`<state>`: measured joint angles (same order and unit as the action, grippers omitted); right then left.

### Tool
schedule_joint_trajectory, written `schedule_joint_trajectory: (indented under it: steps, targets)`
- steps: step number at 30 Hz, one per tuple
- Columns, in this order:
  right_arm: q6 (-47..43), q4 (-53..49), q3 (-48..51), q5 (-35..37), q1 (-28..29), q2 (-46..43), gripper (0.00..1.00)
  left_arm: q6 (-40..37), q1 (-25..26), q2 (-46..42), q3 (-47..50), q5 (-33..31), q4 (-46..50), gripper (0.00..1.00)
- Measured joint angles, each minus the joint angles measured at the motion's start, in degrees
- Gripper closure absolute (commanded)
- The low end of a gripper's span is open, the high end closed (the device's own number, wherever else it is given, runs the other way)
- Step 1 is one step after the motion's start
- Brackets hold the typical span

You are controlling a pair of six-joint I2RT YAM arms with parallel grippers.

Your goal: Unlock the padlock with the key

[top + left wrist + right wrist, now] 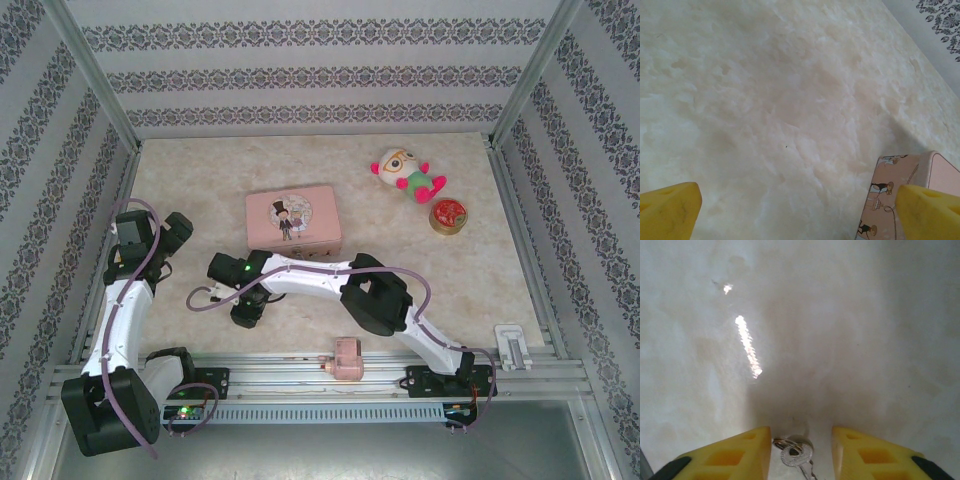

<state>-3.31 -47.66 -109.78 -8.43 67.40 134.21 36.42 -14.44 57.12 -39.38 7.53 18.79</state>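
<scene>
The key (798, 458), a small silver key with a round head and a split ring, lies flat on the pale marbled tabletop. My right gripper (801, 440) is down at the table with a yellow finger on each side of it. The ring touches the left finger (740, 455), and a gap stays between the key and the right finger (865, 455). From above, the right gripper (245, 308) sits in front of the pink tin. My left gripper (176, 234) hangs wide open over bare table, holding nothing. The padlock is on the front rail.
A pink picture tin (293, 220) stands mid-table, and its corner (890, 200) lies beside my left gripper's right finger. A plush toy (405, 175) and a round red tin (449, 215) sit at the back right. The pink padlock rests on the front rail.
</scene>
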Motion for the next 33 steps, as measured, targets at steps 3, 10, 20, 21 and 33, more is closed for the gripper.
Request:
schedule_joint_trajectory:
  steps: [3,10,20,21,33]
  targets:
    - [-0.02,-0.09,0.00,0.42,-0.02,0.00,0.75,0.00,-0.04,0.00,0.15,0.24,-0.02,0.01]
    - [0.63,-0.17,0.00,0.48,0.00,0.00,0.92,0.00,-0.33,0.00,0.24,0.94,-0.11,0.01]
    - [6.40,3.19,6.16,0.17,-0.96,-3.72,1.00,-0.02,-0.37,-0.02,0.26,1.88,-0.15,0.01]
    - [7.41,3.93,7.50,0.15,-1.31,-4.72,1.00,-0.02,-0.37,-0.04,0.31,2.03,-0.26,0.01]
    - [19.67,12.85,19.15,4.94,-6.19,-21.59,1.00,-0.92,-0.63,-3.54,2.60,8.94,-5.29,0.01]
